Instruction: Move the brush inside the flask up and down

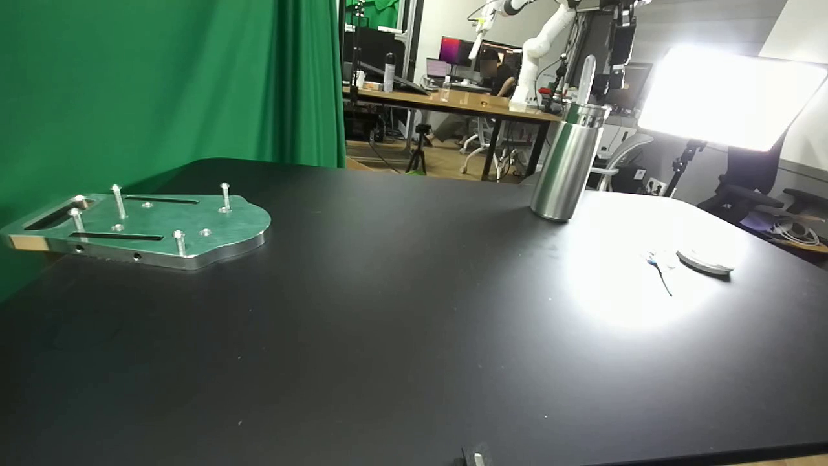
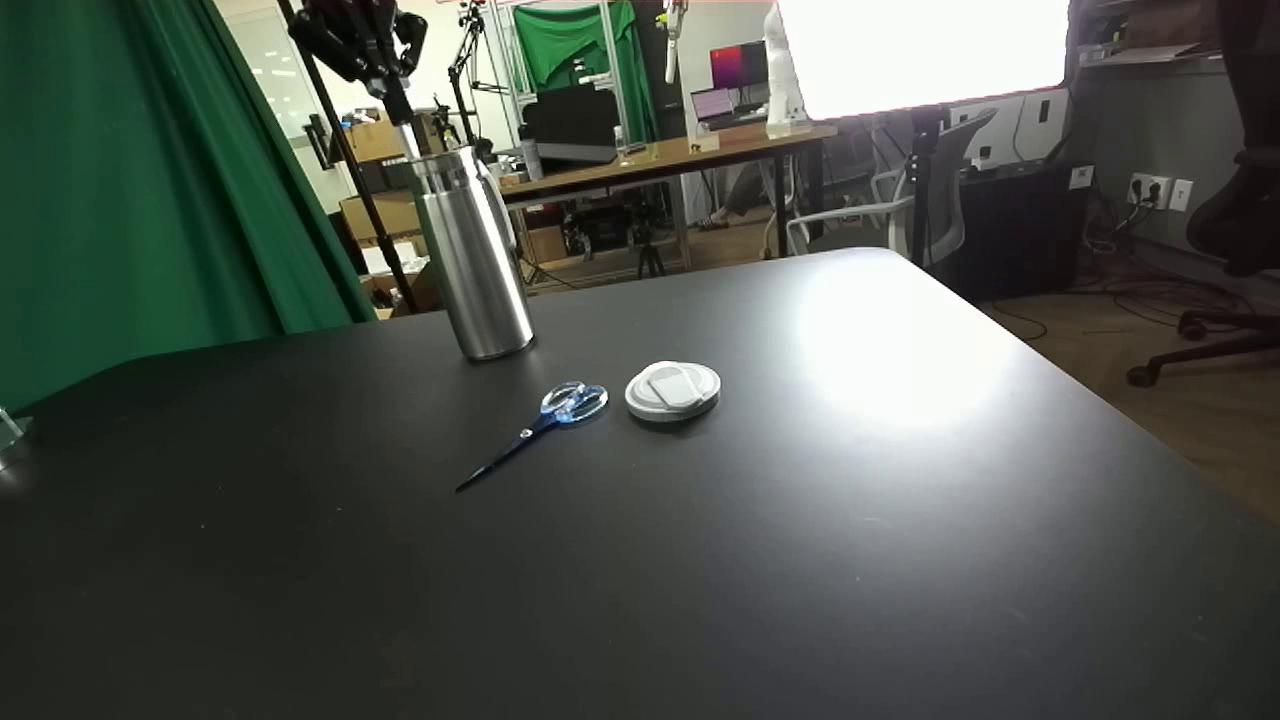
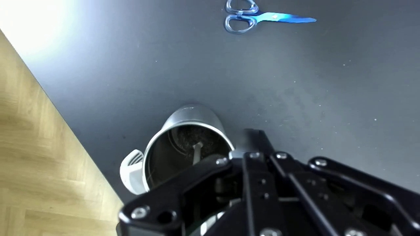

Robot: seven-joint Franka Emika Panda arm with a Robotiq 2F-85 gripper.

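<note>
One silver flask (image 1: 565, 168) is standing on the table (image 1: 362, 310), toward the far edge in both exterior views; its white handle (image 3: 133, 177) is pointing at the edge above the wooden floor (image 3: 42, 157) in the wrist view. The brush (image 1: 587, 81) is standing inside the flask, its lower end down in the dark interior, its pale upper end rising out of the mouth. The claw (image 2: 398, 104) is hanging just above rim level, close beside the brush. Its fingers are pressing together and gripping nothing; the brush is rising beside them rather than between them, and whether they are touching it is unclear. Nearer the near edge in both exterior views, blue scissors (image 2: 528, 433) are lying with blades slanting toward that edge; a round white lid (image 2: 673, 391) is resting just beside them. A metal plate (image 1: 165, 217) with upright pegs is lying along the edge by the green curtain (image 1: 162, 77).
</note>
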